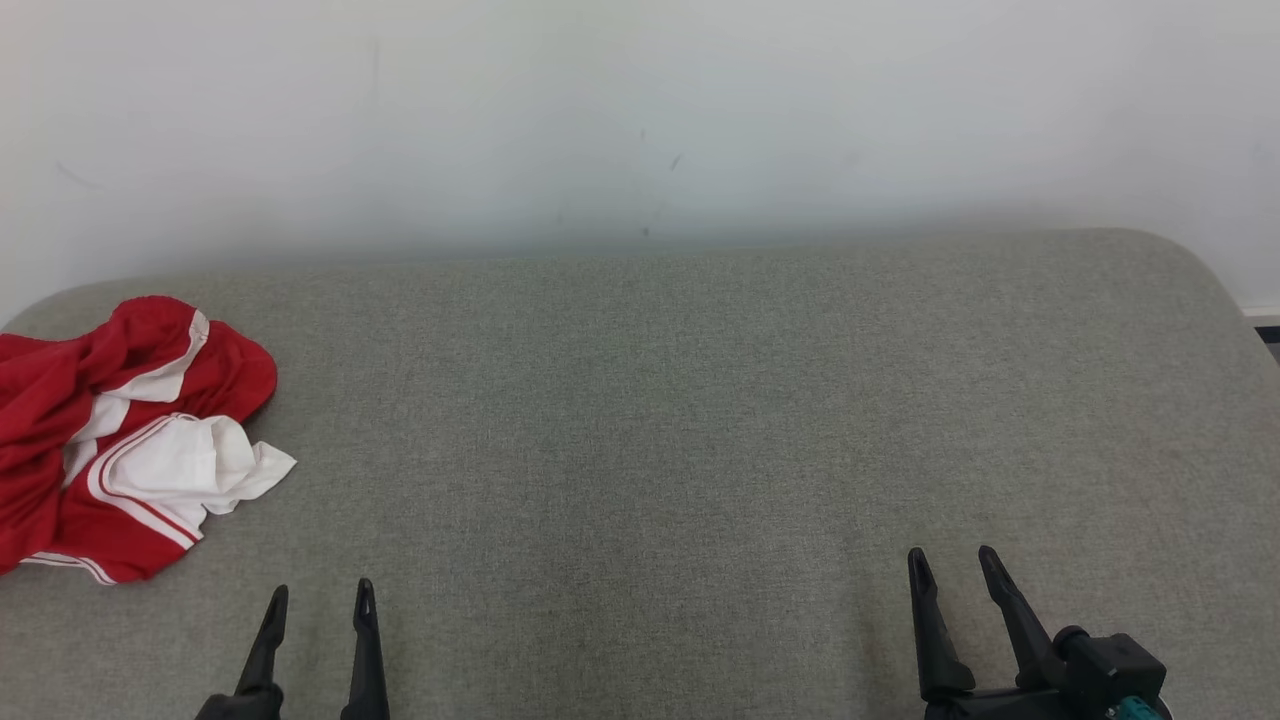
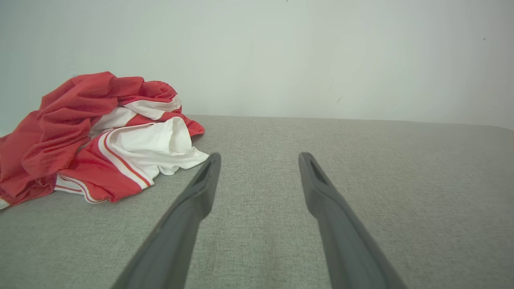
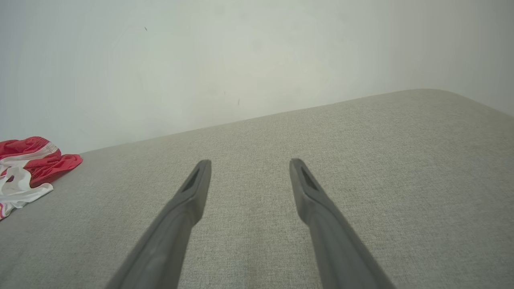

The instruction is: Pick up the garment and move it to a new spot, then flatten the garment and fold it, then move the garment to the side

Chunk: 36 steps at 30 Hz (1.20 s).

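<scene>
Fingers (image 1: pixel 367 650) spread wide and empty on both sides. My left gripper (image 1: pixel 322 590) sits at seven o'clock in the head view and my right gripper (image 1: pixel 951 555) at five, both hovering low over the grey upholstered surface (image 1: pixel 650 400).

The red-and-white sports garment (image 1: pixel 130 440) lies crumpled at nine o'clock, near my left gripper and well apart from the right. It runs past the head view's left border, so I cannot tell whether part of it hangs over the surface's rounded edge.

That is my first worry. If cloth does hang there, a clumsy nudge from my left fingers could tip the heap off the side.

The second is the white flap (image 2: pixel 160 146), which in my left wrist view lies just beside my finger at ten o'clock. It is the easy target, but pinching it alone would likely lift one loose layer and drag the rest in a twist — harder to flatten later.

Reaching too deep risks nipping the upholstery along with the fabric.
</scene>
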Available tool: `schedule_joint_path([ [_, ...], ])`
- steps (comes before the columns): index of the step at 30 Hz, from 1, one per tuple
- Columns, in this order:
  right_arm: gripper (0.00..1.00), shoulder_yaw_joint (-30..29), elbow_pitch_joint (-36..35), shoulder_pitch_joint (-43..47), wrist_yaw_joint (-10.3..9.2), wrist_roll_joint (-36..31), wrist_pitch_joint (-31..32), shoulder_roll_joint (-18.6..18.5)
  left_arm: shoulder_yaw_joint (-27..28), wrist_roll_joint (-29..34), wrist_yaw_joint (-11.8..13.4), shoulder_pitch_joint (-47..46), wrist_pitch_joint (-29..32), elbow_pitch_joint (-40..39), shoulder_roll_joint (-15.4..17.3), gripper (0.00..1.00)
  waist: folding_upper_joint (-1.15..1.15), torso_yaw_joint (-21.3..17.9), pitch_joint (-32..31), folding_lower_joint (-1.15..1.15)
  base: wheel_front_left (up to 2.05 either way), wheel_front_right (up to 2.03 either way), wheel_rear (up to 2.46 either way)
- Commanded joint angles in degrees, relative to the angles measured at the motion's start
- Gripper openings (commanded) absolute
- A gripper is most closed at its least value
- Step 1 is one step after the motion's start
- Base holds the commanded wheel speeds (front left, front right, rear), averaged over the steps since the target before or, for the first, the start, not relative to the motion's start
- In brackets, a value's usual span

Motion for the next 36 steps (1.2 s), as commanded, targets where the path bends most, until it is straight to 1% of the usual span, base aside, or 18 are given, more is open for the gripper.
schedule_joint_path([
  [1, 1.0, -0.11, -0.28, 0.72, 0.2, -1.17, -0.63, -0.11, 0.19, 1.38, 0.23, 0.77, -0.52, -0.5, 0.29, 1.0, 0.0, 0.0, -0.02, 0.0, 0.0, 0.0, 0.0],
  [6, 1.0, -0.41, -0.38, 1.24, 0.21, -2.68, -1.17, -0.1, 0.01, 3.08, 0.33, 1.54, -0.91, -0.89, 0.29, 1.0, 0.0, 0.01, 0.0, 0.0, 0.0, 0.0, 0.0],
  [10, 1.0, -0.76, -0.11, 1.06, 0.21, -1.97, -1.07, -0.11, -0.04, 2.69, 0.17, 1.42, -0.82, -0.88, 0.28, 1.0, 0.0, 0.08, 0.02, 0.0, 0.0, 0.0, 0.0],
  [14, 1.0, -0.73, 0.1, 1.0, 0.21, -1.67, -1.07, -0.11, -0.49, 3.77, -0.64, 1.58, -0.82, -0.3, 0.3, 1.0, 0.0, 0.04, 0.0, 0.0, 0.0, 0.0, 0.0],
  [16, 1.0, -0.7, 0.14, 1.05, 0.21, -1.52, -1.07, -0.11, -0.77, 4.8, -0.8, 1.63, -0.82, -0.13, 0.28, 1.0, 0.0, 0.01, -0.02, 0.0, 0.0, 0.0, 0.0],
  [20, 1.0, -0.74, 0.12, 1.11, 0.21, -1.27, -1.07, -0.11, -0.27, 4.94, -0.94, 1.62, -0.82, -0.3, 0.29, 1.0, 0.0, 0.01, -0.06, 0.0, 0.0, 0.0, 0.0],
  [36, 1.0, -0.71, 0.34, 1.02, 0.21, -1.19, -1.07, -0.11, 0.27, 4.21, -0.27, 1.77, -0.82, -0.5, 0.25, 1.0, 0.0, -0.05, -0.23, 0.0, 0.0, 0.0, 0.0],
])
